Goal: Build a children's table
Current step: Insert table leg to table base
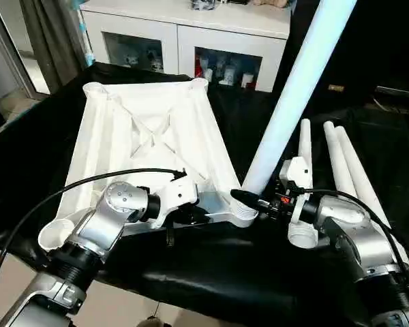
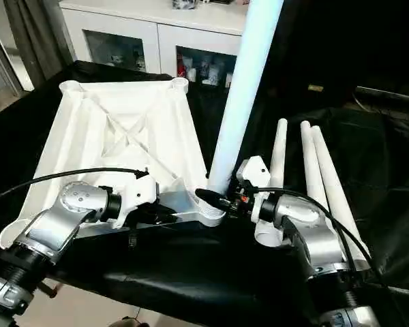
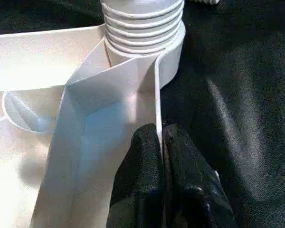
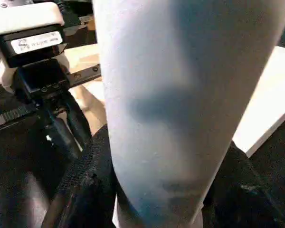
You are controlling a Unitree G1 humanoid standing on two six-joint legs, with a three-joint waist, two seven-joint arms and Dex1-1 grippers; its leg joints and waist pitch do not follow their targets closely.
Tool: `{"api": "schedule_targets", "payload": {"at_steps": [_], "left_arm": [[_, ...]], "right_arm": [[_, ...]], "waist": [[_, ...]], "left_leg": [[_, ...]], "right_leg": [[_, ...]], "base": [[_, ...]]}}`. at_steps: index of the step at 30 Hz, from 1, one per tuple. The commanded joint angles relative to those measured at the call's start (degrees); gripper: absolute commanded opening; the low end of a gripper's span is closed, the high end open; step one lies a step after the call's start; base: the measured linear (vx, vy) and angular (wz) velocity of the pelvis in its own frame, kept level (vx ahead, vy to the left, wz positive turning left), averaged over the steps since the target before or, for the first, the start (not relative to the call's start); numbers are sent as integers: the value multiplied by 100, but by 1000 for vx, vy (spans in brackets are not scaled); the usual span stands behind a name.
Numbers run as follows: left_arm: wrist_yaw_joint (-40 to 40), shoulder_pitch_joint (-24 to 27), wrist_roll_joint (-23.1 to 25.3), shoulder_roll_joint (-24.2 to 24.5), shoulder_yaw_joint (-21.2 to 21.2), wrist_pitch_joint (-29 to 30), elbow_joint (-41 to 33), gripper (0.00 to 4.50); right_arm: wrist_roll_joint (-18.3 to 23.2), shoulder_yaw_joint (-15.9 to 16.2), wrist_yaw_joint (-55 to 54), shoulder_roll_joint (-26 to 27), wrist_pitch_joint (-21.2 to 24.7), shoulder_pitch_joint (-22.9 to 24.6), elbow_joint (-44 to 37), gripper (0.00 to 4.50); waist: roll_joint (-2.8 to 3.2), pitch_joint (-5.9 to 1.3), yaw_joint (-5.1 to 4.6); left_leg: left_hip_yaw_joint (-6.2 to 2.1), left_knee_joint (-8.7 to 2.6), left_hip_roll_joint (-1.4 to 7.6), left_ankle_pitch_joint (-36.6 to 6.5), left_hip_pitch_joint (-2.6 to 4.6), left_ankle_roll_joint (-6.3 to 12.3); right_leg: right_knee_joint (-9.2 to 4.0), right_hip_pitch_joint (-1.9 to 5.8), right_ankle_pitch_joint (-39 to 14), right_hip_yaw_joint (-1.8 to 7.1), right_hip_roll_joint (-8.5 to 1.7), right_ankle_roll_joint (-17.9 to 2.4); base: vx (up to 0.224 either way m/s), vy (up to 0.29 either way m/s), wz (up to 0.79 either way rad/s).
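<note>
The children's table top lies upside down on the black cloth, ribs up. One white leg stands slanted in the near right corner socket, and its threaded end still shows above the socket. My right gripper is shut on this leg just above the threads, with black fingers on both sides of the tube. My left gripper is shut on the top's thin rim wall close to that same socket. Three loose legs lie side by side to the right.
A white cabinet with glass-fronted shelves stands behind the work surface. The black cloth hangs over the near edge, with tiled floor below. A black cable runs across my left forearm.
</note>
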Motion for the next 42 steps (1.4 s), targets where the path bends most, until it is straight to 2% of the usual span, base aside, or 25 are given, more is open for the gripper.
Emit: {"api": "schedule_targets", "payload": {"at_steps": [1, 4, 5, 6, 7, 8, 9, 10, 11, 12, 13, 15, 16, 17, 19, 20, 23, 24, 27, 30, 33, 37, 42], "left_arm": [[201, -282, -29, -100, 141, 32, -40, 0], [454, -372, -13, -233, 220, 211, 42, 0], [454, -372, -13, -233, 220, 211, 42, 0], [597, -442, 2, -308, 259, 314, 108, 0], [597, -442, 2, -308, 259, 314, 108, 0], [698, -491, 18, -355, 285, 377, 153, 0], [799, -540, 33, -401, 310, 440, 198, 0], [1290, -804, 123, -648, 405, 722, 391, 0], [1290, -804, 123, -648, 405, 722, 391, 0], [1482, -898, 164, -742, 435, 829, 454, 0], [1802, -1020, 200, -884, 493, 965, 579, 0], [2266, -1187, 254, -1091, 570, 1147, 794, 0], [2266, -1187, 254, -1091, 570, 1147, 794, 0], [2606, -1308, 321, -1242, 618, 1271, 975, 0], [3091, -1418, 420, -1425, 695, 1430, 1148, 0], [3237, -1442, 448, -1478, 721, 1478, 1186, 0], [3683, -1510, 543, -1732, 730, 1691, 1208, 0], [3929, -1505, 554, -1910, 746, 1795, 1129, 0], [4073, -1447, 539, -2118, 730, 1926, 973, 0], [4143, -1402, 520, -2275, 691, 2005, 905, 0], [4203, -1372, 514, -2378, 636, 2040, 927, 0], [4232, -1356, 536, -2372, 614, 2103, 887, 0], [4238, -1339, 529, -2337, 604, 2141, 863, 0]], "right_arm": [[-681, 134, -775, 59, 122, 73, 943, 189], [-752, -41, -1387, 289, 102, -110, 1271, 189], [-752, -41, -1387, 289, 102, -110, 1271, 189], [-708, -134, -1636, 431, 175, -198, 1391, 189], [-708, -134, -1636, 431, 175, -198, 1391, 189], [-684, -181, -1776, 510, 221, -253, 1463, 189], [-660, -228, -1915, 590, 267, -308, 1535, 189], [-615, -410, -2659, 949, 389, -652, 2001, 189], [-615, -410, -2659, 949, 389, -652, 2001, 189], [-609, -482, -2961, 1073, 417, -787, 2182, 189], [-620, -557, -3294, 1192, 348, -940, 2385, 189], [-604, -666, -3690, 1343, 247, -1116, 2602, 189], [-604, -666, -3690, 1343, 247, -1116, 2602, 189], [-593, -737, -3983, 1457, 183, -1232, 2744, 189], [-639, -782, -4340, 1577, 167, -1305, 2811, 189], [-660, -788, -4440, 1609, 165, -1318, 2820, 189], [-802, -895, -5057, 1760, 133, -1395, 2971, 189], [-836, -953, -5366, 1843, 104, -1451, 3120, 189], [-849, -1011, -5660, 1925, 99, -1493, 3249, 189], [-851, -1053, -5845, 1998, 97, -1525, 3345, 189], [-654, -1221, -5872, 2155, 175, -1576, 3460, 189], [-746, -1187, -5864, 2193, 131, -1658, 3497, 189], [-804, -1139, -5849, 2234, 112, -1744, 3524, 189]], "waist": [[21, -249, -27], [12, -231, -77], [16, -227, -93], [4, -225, -119], [16, -221, -143], [7, -222, -157], [17, -224, -168], [15, -231, -184], [25, -229, -213], [21, -239, -230], [21, -239, -230], [-2, -233, -253], [6, -231, -253], [-12, -225, -252], [0, -229, -250], [-23, -239, -237], [-4, -263, -220], [-24, -272, -223], [-21, -302, -209], [-44, -305, -179], [-38, -300, -160], [-19, -289, -177], [-13, -287, -202]], "left_leg": [[-161, -533, 365, -2267, 152, -129], [-202, -553, 358, -2582, 159, -314], [-211, -556, 357, -2645, 161, -340], [-236, -570, 354, -2723, 139, -352], [-238, -573, 354, -2805, 147, -370], [-252, -581, 356, -2849, 140, -363], [-246, -584, 355, -2850, 142, -366], [-257, -593, 354, -2870, 147, -386], [-262, -600, 346, -2862, 128, -422], [-279, -615, 343, -2888, 120, -481], [-279, -615, 343, -2888, 120, -481], [-258, -599, 329, -2963, 147, -470], [-244, -588, 332, -2986, 167, -446], [-236, -592, 332, -2941, 148, -402], [-230, -591, 331, -2876, 152, -407], [-207, -585, 324, -2682, 149, -341], [-187, -579, 336, -2324, 115, -251], [-178, -575, 327, -2223, 107, -214], [-152, -541, 323, -1931, 111, -115], [-116, -520, 309, -1547, 92, 104], [-119, -534, 318, -1580, 95, 136], [-145, -577, 336, -1953, 119, -57], [-154, -591, 330, -2126, 118, -155]], "right_leg": [[-529, 89, -1763, 179, -379, -1309], [-578, 59, -2399, 175, -404, -1123], [-584, 45, -2500, 173, -404, -1091], [-601, 66, -2660, 162, -411, -1000], [-623, 36, -2779, 165, -414, -953], [-634, 43, -2816, 159, -410, -906], [-631, 28, -2788, 164, -405, -911], [-627, 26, -2691, 149, -400, -940], [-605, 17, -2634, 152, -399, -985], [-611, 48, -2578, 119, -397, -948], [-611, 48, -2578, 119, -397, -948], [-639, -1, -2493, 125, -388, -992], [-652, -17, -2385, 138, -391, -1023], [-658, -2, -2281, 140, -394, -1029], [-641, -5, -2152, 144, -385, -1049], [-634, 15, -1857, 144, -377, -1098], [-596, 49, -1449, 153, -377, -1148], [-593, 73, -1341, 141, -370, -1164], [-560, 94, -897, 145, -358, -1230], [-554, 132, -508, 139, -353, -1302], [-574, 140, -665, 131, -359, -1293], [-607, 108, -1159, 117, -346, -1163], [-625, 88, -1284, 122, -349, -1079]], "base": [[0, 0, 0], [0, 0, 0], [0, 0, 0], [0, 0, 0], [0, 0, 0], [0, 0, 0], [0, 0, 0], [0, 0, 0], [0, 0, 0], [0, 0, 0], [0, 0, 0], [0, 0, 0], [0, 0, 0], [0, 0, 0], [0, 0, 0], [0, 0, 0], [0, 0, 0], [0, 0, 0], [0, 0, 0], [0, 0, 0], [0, 0, 0], [0, 0, 0], [0, 0, 0]]}}
